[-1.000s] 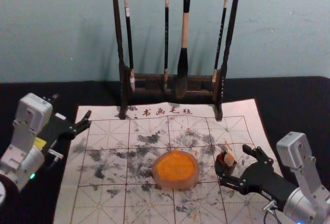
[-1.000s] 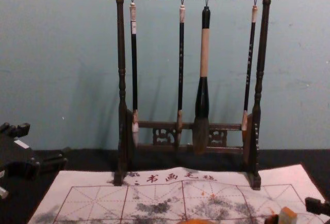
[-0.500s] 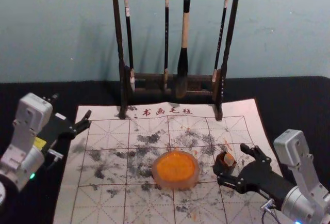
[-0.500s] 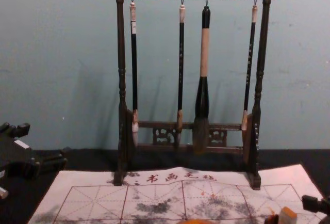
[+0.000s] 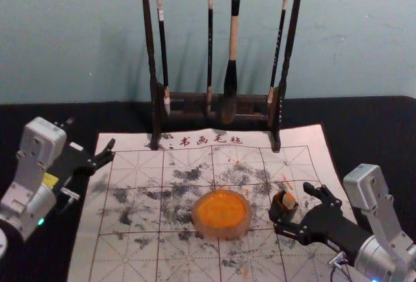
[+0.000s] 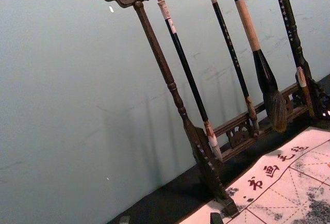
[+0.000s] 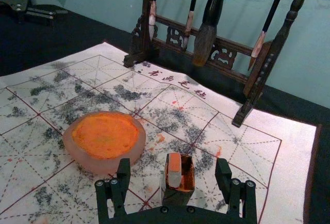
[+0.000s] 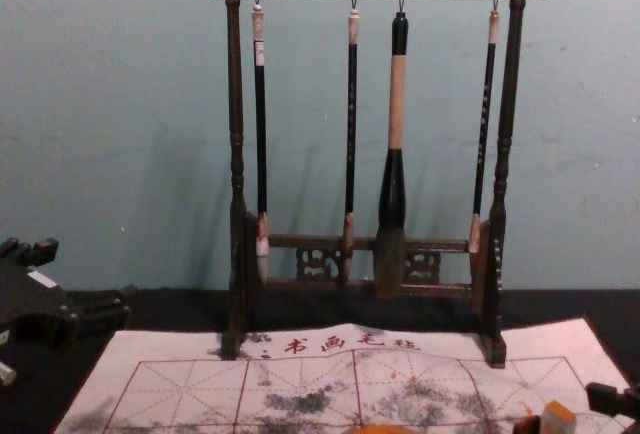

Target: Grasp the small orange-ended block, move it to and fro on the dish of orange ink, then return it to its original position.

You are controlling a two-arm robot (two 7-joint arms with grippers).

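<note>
Right of the dish (image 5: 221, 232) on your mat (image 5: 133, 256), your right gripper (image 5: 292, 205) gapes empty around the block (image 5: 288, 200); left gripper (image 5: 91, 135), open and empty, waits left; wall (image 5: 364, 35) beyond.

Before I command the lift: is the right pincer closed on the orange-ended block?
No, the right pincer is open, with gaps on both sides of the box holding the block.

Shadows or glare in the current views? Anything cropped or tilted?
Head view: faint, soft shadows on the wall by the brush rack, no harsh glare on the orange ink. Left wrist view: soft wall shadows too, rack strongly tilted. Chest view: ink cut off by the bottom edge. Right wrist view: ink evenly lit, black cloth too dark for detail.
</note>
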